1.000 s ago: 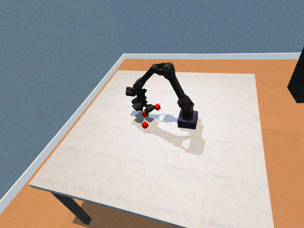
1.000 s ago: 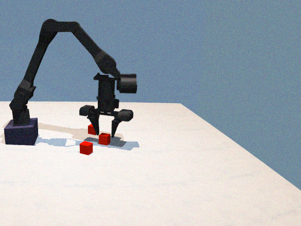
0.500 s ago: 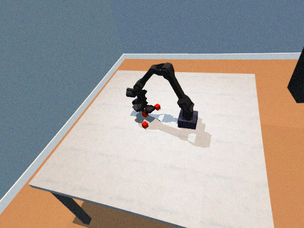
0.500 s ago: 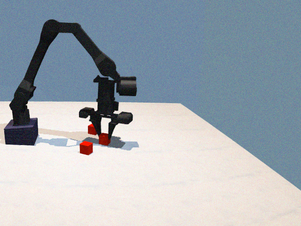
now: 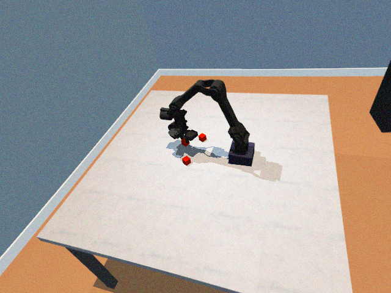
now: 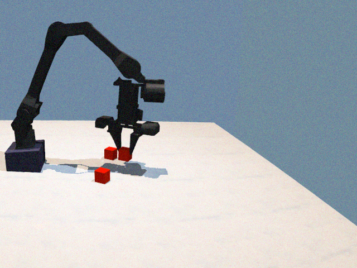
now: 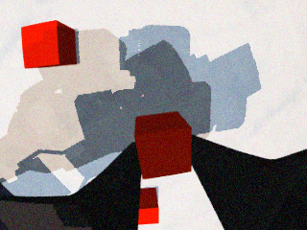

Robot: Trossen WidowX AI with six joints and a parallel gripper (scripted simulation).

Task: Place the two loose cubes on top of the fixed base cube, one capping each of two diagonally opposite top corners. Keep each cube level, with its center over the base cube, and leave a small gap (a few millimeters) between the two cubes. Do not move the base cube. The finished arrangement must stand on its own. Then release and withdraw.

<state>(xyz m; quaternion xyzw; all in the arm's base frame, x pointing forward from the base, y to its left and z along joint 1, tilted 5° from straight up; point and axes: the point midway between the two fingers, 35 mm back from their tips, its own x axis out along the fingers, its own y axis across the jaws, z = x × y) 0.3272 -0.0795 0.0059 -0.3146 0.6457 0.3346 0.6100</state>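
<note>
Three red cubes of the same size are on the white table. My gripper (image 6: 124,150) is shut on one red cube (image 6: 124,153), holding it level a little above the table over its shadow. The gripper (image 5: 184,139) and the held cube (image 5: 185,142) also show in the top view, and the cube sits between the dark fingers in the wrist view (image 7: 164,144). A second red cube (image 6: 110,153) rests on the table just beside the held one, apart from it (image 5: 202,137). A third red cube (image 6: 102,175) rests nearer the front (image 5: 186,160). I cannot tell which cube is the fixed base.
The arm's dark blue mount block (image 5: 241,154) stands on the table to the right of the cubes in the top view, to their left in the exterior view (image 6: 25,157). The table's left edge lies beyond the gripper. A dark box (image 5: 382,107) stands on the floor at the far right.
</note>
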